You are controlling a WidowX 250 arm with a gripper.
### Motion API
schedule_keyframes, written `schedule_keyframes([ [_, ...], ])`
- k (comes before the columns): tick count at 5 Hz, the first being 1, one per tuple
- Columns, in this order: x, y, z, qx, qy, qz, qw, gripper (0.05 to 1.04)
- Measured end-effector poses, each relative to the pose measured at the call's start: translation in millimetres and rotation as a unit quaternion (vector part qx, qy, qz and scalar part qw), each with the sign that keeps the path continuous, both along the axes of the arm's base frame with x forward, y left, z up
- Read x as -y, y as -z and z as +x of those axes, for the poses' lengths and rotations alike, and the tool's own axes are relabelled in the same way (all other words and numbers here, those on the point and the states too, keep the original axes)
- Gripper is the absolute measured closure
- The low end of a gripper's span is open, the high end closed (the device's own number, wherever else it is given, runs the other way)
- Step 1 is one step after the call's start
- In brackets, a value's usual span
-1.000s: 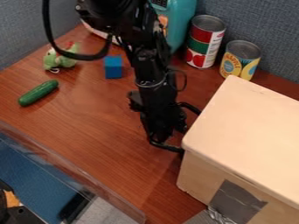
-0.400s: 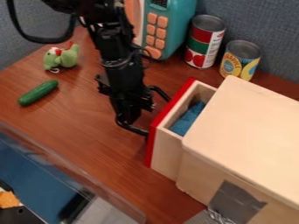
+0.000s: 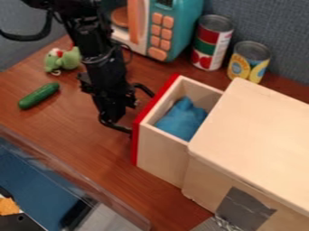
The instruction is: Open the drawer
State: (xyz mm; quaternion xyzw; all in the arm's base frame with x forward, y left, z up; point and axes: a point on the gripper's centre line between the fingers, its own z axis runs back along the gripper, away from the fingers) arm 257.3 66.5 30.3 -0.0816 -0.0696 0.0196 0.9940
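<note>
Brown wood-grain tabletop (image 3: 78, 131), one blue-gray partition (image 3: 265, 22) behind it. One drawer (image 3: 161, 155) stands open from one pale box (image 3: 259, 131), one blue cloth (image 3: 183, 119) inside. One black pincer (image 3: 142, 113) has its two fingers nearly closed at the red front. Farther off: two cans (image 3: 211, 43), one toy microwave (image 3: 181, 22), one green plush (image 3: 70, 58), one cucumber (image 3: 39, 95).

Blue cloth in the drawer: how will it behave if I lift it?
The blue cloth looks bunched and soft, so it will probably droop. Its raised peak should pinch easily, though loose folds might brush the drawer.
</note>
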Motion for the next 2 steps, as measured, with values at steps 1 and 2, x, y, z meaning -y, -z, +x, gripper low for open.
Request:
schedule_keyframes([
  [1,-8.8,-0.5,-0.7,-0.007,0.002,-0.002,1.0000,0.947],
  [2,-10.8,-1.2,2.5,-0.011,0.011,-0.002,0.9999,0.947],
])
